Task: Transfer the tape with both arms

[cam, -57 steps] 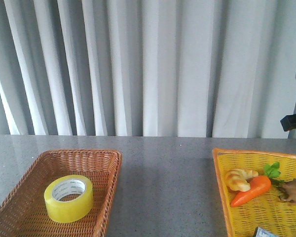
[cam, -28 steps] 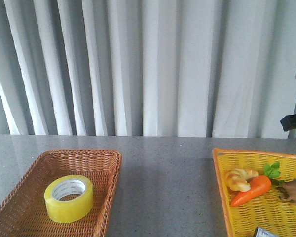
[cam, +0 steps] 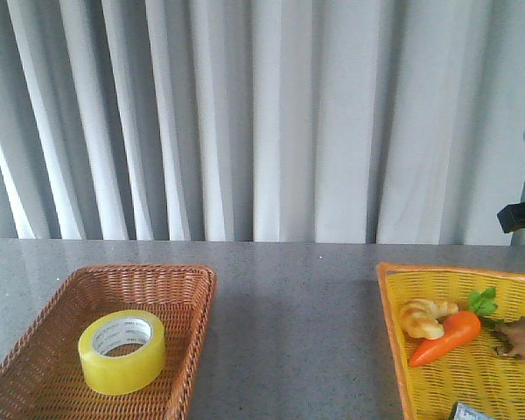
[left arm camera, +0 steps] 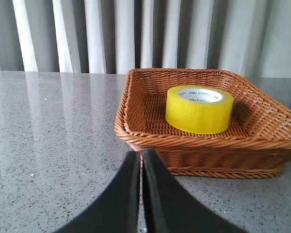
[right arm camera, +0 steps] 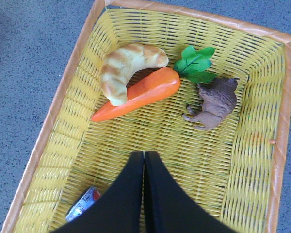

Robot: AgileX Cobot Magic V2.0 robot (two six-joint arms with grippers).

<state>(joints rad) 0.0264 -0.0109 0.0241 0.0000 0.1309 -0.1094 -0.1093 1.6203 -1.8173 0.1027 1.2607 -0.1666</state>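
Yellow tape [left arm camera: 199, 109] flat in wicker basket [left arm camera: 136, 131], core axis upright, one o'clock of my left gripper [left arm camera: 140, 160]; both grippers' fingers together, right gripper [right arm camera: 144, 160] farther.

The tape [cam: 122, 351] — a wide roll of translucent yellow with a white printed core — lies flat, its hole facing up. It sits inside the brown wicker basket [cam: 188, 289] on the table's left side, untouched.
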